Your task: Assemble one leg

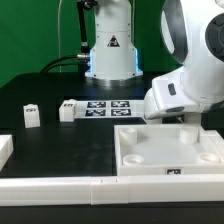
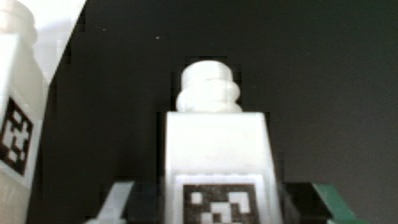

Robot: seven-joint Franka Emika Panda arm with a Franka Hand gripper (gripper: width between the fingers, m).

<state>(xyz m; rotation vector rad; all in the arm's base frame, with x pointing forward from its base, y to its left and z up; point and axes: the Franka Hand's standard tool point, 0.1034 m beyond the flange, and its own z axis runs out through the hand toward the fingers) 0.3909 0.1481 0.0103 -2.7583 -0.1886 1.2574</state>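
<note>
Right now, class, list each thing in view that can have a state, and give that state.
gripper: shut on the held leg.
held leg: peg end pointing away from the gripper.
loose legs: three, on the table, apart.
tray: flat on the table, rim up.
marker board: flat on the table.

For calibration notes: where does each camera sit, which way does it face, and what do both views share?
Exterior view: off the arm, facing across the black table toward its base; the arm leans over the tray.
Wrist view: on the wrist, looking along the gripper at the leg between its fingers.
Shared: the black table and the held leg.
</note>
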